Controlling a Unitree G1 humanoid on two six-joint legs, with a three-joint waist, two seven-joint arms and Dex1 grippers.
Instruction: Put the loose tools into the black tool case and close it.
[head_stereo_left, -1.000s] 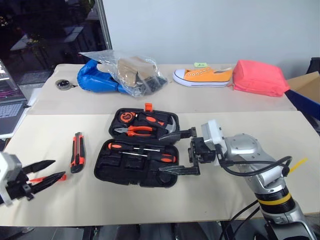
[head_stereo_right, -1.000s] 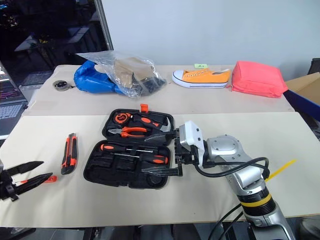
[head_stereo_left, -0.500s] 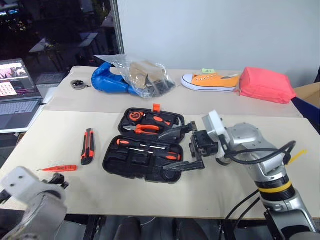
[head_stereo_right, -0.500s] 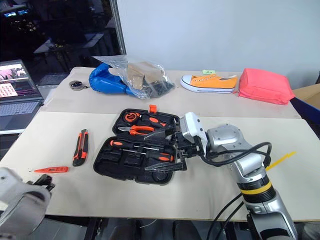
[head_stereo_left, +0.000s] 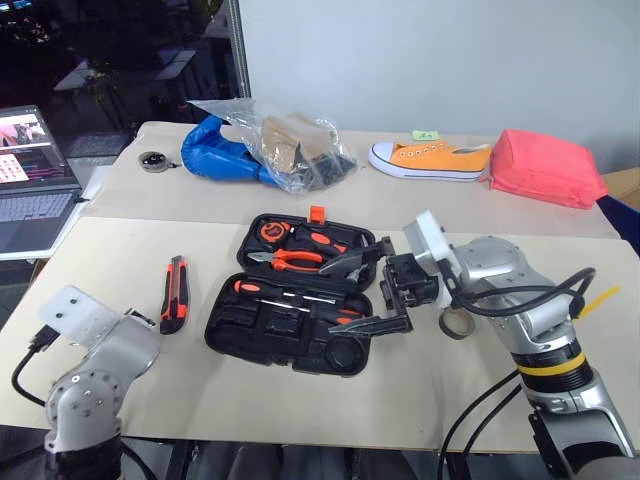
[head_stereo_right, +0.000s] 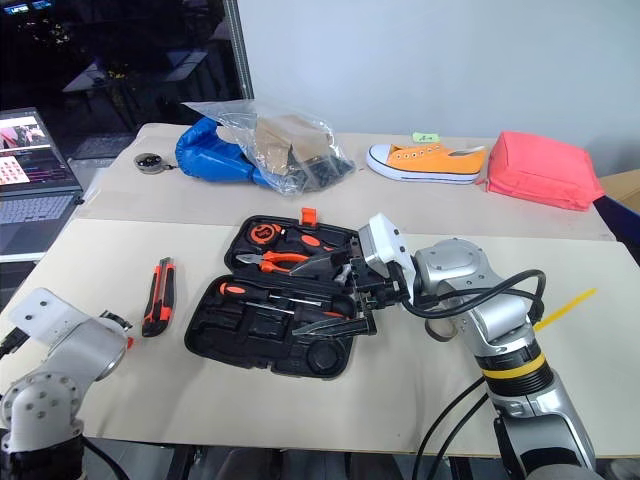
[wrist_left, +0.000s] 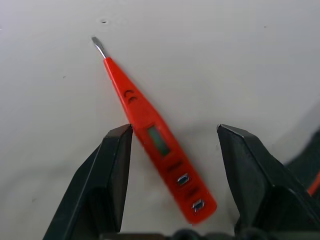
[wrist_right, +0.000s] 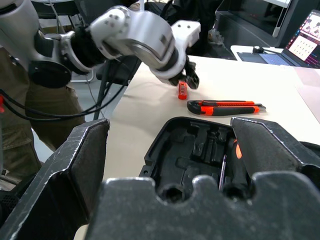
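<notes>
On the beige table (head_stereo_left: 420, 400), the black tool case (head_stereo_left: 285, 330) is lying open, its right edge flanked by the right gripper (head_stereo_left: 375, 290), whose fingers are spread wide and empty. Left of it, the utility knife (head_stereo_left: 175, 292) is lying flat. The red tester screwdriver (wrist_left: 150, 135) is being straddled, ungripped, by the left gripper (wrist_left: 175, 145), its fingers parted.

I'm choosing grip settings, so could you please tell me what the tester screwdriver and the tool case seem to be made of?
Tester screwdriver: seemingly glossy red plastic body, going by its sheen and small inset window, with a bare metal-looking tip. Tool case: apparently matte black moulded plastic, judging by its tool-shaped recesses and dull surface, with an orange latch, likely plastic too.
</notes>
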